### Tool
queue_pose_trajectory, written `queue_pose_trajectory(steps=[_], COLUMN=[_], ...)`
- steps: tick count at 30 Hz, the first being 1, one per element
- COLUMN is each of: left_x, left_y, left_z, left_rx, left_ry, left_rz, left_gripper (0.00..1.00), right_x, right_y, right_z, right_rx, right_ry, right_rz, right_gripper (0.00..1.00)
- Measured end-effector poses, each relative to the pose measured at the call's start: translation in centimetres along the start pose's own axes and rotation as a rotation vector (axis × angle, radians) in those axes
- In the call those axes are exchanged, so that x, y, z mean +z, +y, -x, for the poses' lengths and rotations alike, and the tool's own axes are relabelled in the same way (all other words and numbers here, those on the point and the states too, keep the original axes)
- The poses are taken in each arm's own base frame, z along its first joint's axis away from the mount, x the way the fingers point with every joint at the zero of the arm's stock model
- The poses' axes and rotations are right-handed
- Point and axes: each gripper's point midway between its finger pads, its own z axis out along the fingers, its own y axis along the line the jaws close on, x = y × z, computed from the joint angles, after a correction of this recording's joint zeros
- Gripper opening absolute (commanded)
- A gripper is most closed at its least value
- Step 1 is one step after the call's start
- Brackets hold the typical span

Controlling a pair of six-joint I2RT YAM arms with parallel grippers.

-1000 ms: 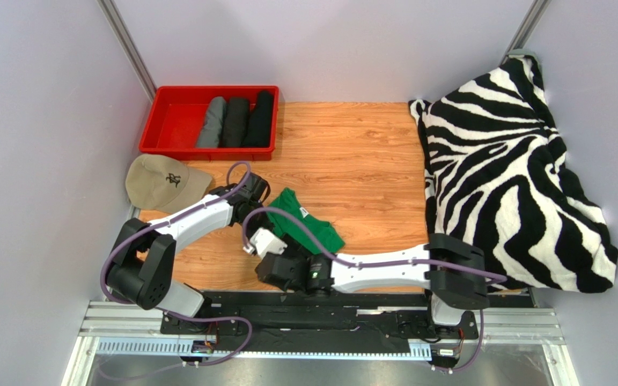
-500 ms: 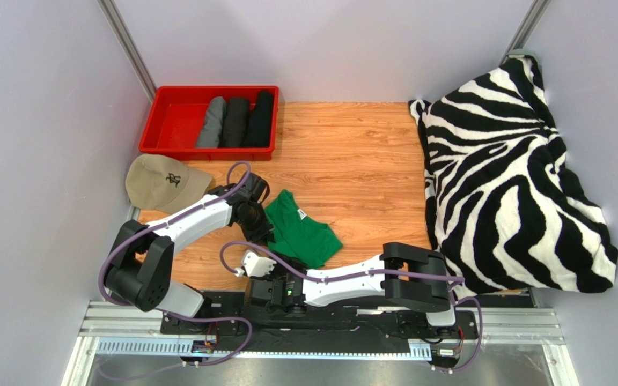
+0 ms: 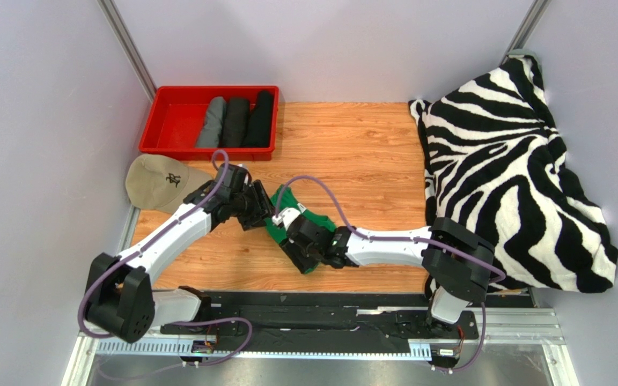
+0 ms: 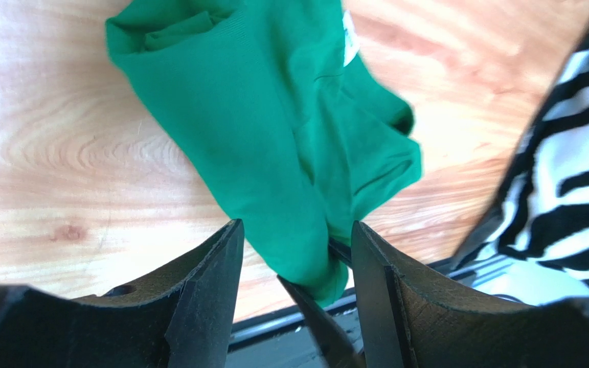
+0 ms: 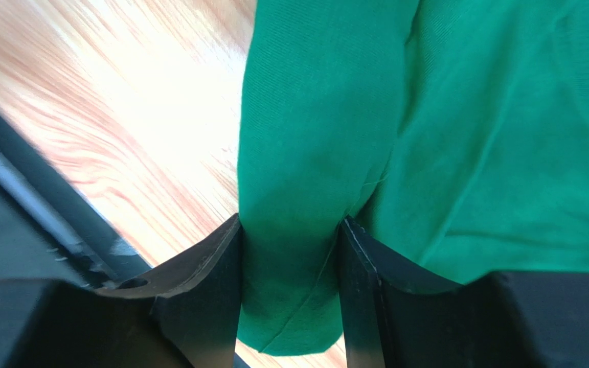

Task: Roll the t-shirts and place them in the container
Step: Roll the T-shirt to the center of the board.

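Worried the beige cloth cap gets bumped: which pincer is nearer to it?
Left. The left pincer is a little right of the beige cloth cap; the right pincer is farther right, gripping the bright green t-shirt.

Four t-shirts in all: one green t-shirt (image 4: 274, 130), one grey roll (image 3: 212, 122), two black rolls (image 3: 236, 121) (image 3: 260, 118). Also one red bin (image 3: 177, 121), one beige cap (image 3: 161, 182), one zebra-striped blanket (image 3: 506, 169), two robot arms (image 3: 171, 237) (image 3: 389, 241).

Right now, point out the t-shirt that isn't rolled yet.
The green t-shirt: it lies loose and crumpled on the table, while the grey t-shirt and both black t-shirts sit rolled side by side in the red bin.
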Motion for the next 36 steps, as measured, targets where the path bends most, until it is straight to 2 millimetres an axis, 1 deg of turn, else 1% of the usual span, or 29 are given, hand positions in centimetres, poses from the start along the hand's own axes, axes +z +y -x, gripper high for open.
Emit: queue_pose_trajectory(steps=[3,6,11,17,20,24,28,29,31,32,33,35,36], left_x=[-0.6,-0.3,1.1,3.4,4.5,5.0,5.5,5.6,6.0,6.1,6.1,6.1,6.1], left_y=[0.0,0.3,1.4,1.7,2.1,2.4,2.6,2.7,2.8,2.7,2.6,2.4,2.4], left_z=[0.5,0.1,-1.0,-1.2,-1.2,-1.1,-0.8,-0.9,-1.0,-1.1,-1.0,-1.0,-1.0], left_rx=[-0.006,-0.007,-0.028,-0.056,-0.074,-0.088,-0.097,-0.099,-0.109,-0.113,-0.117,-0.122,-0.126], left_ry=[-0.041,-0.045,-0.028,-0.022,-0.012,-0.018,-0.028,-0.025,-0.023,-0.023,-0.024,-0.023,-0.020], left_rz=[-0.051,-0.077,-0.095,-0.123,-0.110,-0.092,-0.082,-0.074,-0.053,-0.044,-0.034,-0.015,-0.001], left_gripper=[0.63,0.64,0.64,0.63,0.62,0.61,0.56,0.51,0.46,0.41,0.40,0.32,0.30], right_x=[0.3,0.4,0.5,1.0,1.0,1.0,0.9,0.9,1.0,1.0,0.9,0.7,0.5], right_y=[-0.3,-0.3,-0.5,-0.7,-0.7,-0.8,-0.8,-0.9,-0.9,-1.0,-1.1,-1.3,-1.3], right_z=[0.3,0.7,1.1,1.4,1.5,1.5,1.5,1.5,1.4,1.4,1.4,1.2,1.2], right_rx=[0.122,0.222,0.371,0.520,0.565,0.599,0.610,0.611,0.613,0.613,0.609,0.591,0.573], right_ry=[-0.001,-0.003,0.001,0.014,0.016,0.020,0.021,0.022,0.024,0.027,0.028,0.029,0.027], right_rz=[0.131,0.247,0.409,0.573,0.624,0.650,0.652,0.650,0.640,0.628,0.608,0.541,0.501], right_gripper=[0.47,0.46,0.46,0.46,0.45,0.46,0.46,0.47,0.49,0.52,0.53,0.58,0.60])
